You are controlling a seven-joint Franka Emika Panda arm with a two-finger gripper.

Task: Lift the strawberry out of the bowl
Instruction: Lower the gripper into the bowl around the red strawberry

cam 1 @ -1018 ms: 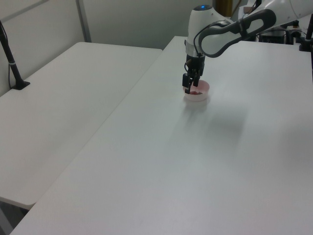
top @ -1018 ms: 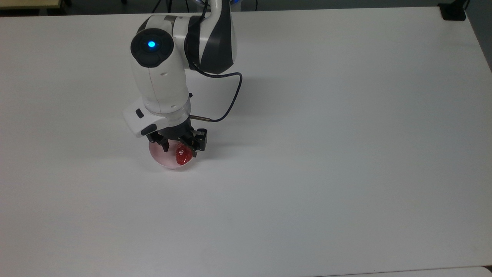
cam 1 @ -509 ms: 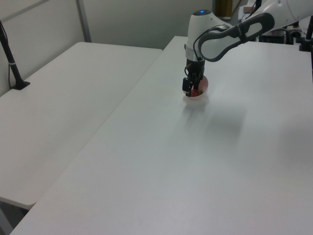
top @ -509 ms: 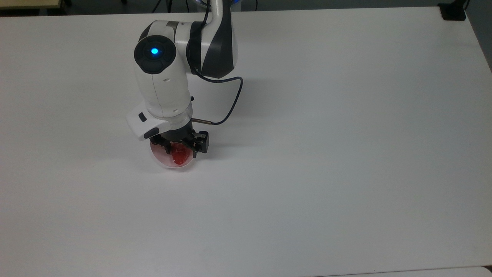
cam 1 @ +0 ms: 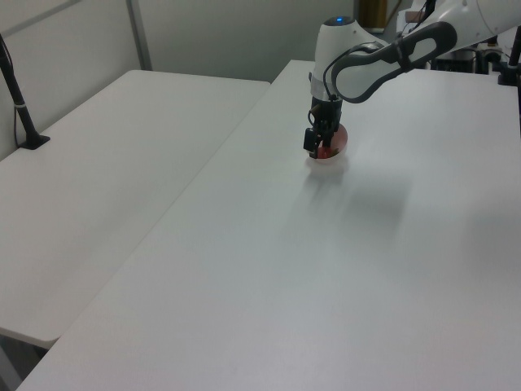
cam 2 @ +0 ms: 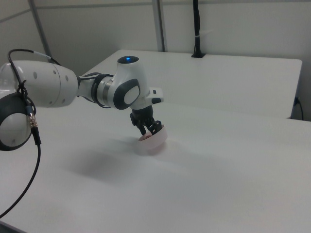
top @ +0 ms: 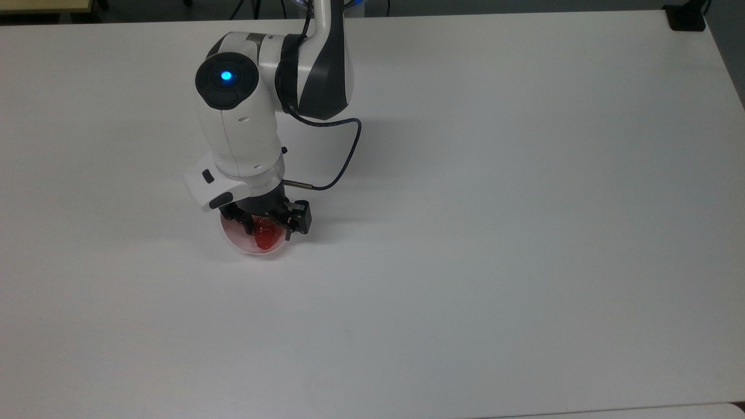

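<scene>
The pale pink bowl (top: pixel 237 242) sits on the white table (top: pixel 495 233), left of centre in the top view. Inside it lies the red strawberry (top: pixel 266 240). My gripper (top: pixel 266 228) points down into the bowl, open, with one black finger on each side of the strawberry and close to it. In the left view the gripper (cam 1: pixel 320 147) hides most of the bowl (cam 1: pixel 339 145), which looks tipped. The right view has the gripper (cam 2: pixel 148 129) dipping into the bowl (cam 2: pixel 155 143), with a bit of red strawberry (cam 2: pixel 145 138) at the rim.
A black cable (top: pixel 343 157) loops off the wrist to the top view's right. A second white table (cam 1: pixel 106 163) adjoins on the left view's left, with a black post (cam 1: pixel 20 98) on it. A dark block (top: pixel 687 16) sits at the top view's far right corner.
The gripper has sunk into the bowl and shifted slightly to the top view's left. The fingers have drawn closer around the strawberry, and bowl and strawberry have slid slightly left with them.
</scene>
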